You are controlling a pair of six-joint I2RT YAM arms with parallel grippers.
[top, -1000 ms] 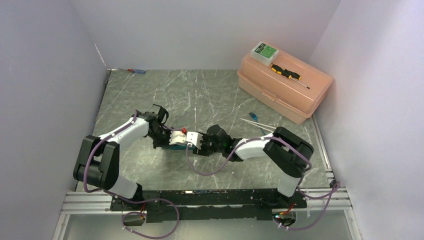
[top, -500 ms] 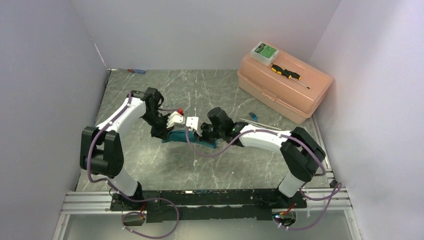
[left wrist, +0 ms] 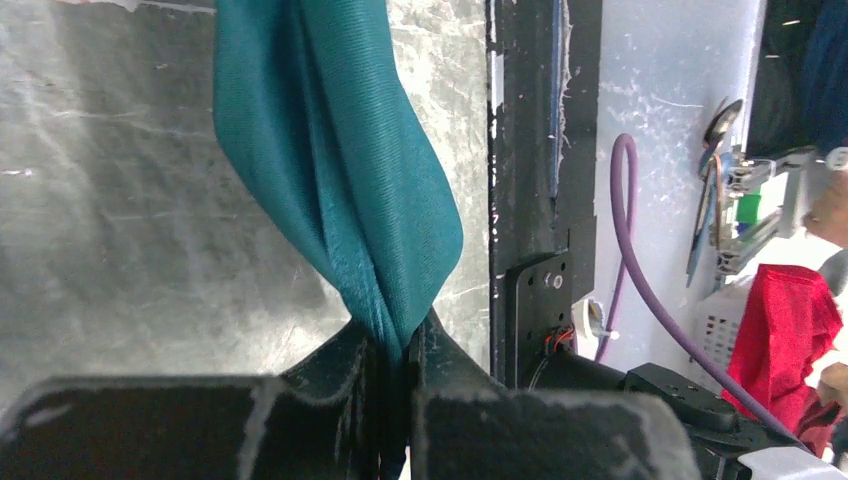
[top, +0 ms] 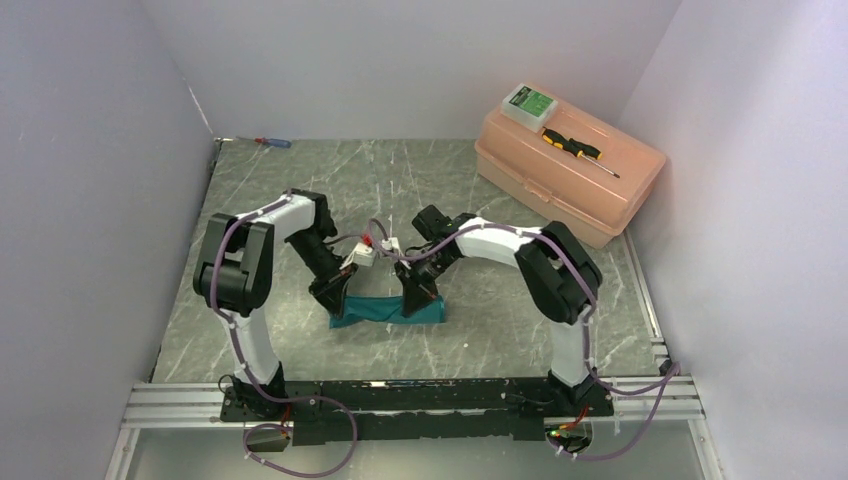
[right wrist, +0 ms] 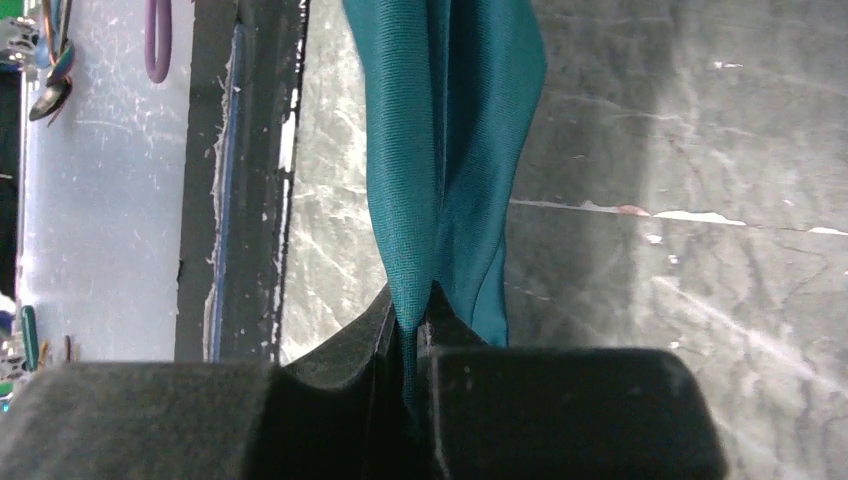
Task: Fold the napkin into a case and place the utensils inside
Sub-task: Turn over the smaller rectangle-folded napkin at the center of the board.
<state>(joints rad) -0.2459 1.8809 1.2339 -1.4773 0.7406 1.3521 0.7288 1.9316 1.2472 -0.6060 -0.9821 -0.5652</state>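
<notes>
Top external: left fingers (left wrist: 345, 368) and right fingers (right wrist: 362, 342), angled steeply downward, pinch the napkin (top: 385, 308), perhaps lifted.

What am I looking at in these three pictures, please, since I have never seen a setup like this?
These are two small robot arms, a left arm and a right arm, bolted at the near edge of a grey marbled table. The wide picture comes from a fixed camera above and behind them; the other two come from cameras on each wrist, looking along the fingers. The left gripper and right gripper are both shut on a teal napkin, one at each end, so it stretches bunched between them. Further back lies a peach toolbox with a yellow-and-black screwdriver and a small green-topped box on its lid, and a red-and-blue screwdriver sits in the far left corner.
</notes>
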